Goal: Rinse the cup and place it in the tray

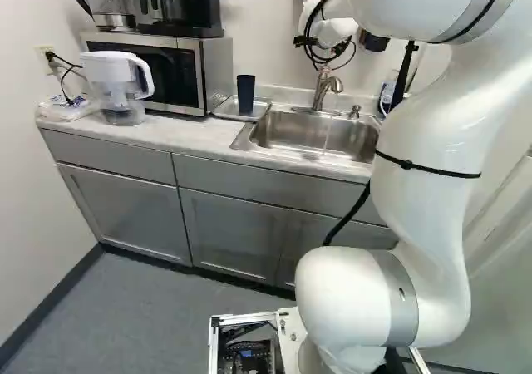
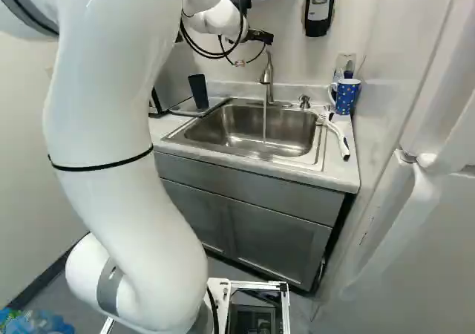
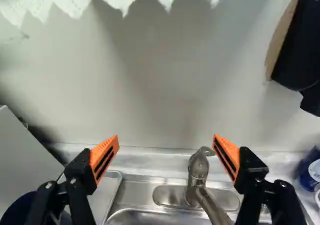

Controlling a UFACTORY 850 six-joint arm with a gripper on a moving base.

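Observation:
In the right base view my gripper (image 2: 260, 37) is at the wall side of the sink, by the top of the faucet (image 2: 268, 70). The wrist view shows the gripper (image 3: 166, 139) open, nothing held between its orange pads, with the faucet (image 3: 198, 172) below and between the spread fingers. A thin stream of water (image 2: 265, 122) falls from the spout into the sink (image 1: 312, 133). The dark cup (image 1: 245, 94) stands upright on the tray (image 1: 224, 108), left of the sink. Part of a dark blue rounded thing shows beside one finger in the wrist view.
Right of the sink are a dotted blue mug (image 2: 346, 96), a white-handled brush (image 2: 338, 135) and a bottle. A microwave (image 1: 183, 71) and a water pitcher (image 1: 120, 87) stand left of the tray. A dispenser (image 2: 320, 7) hangs on the wall.

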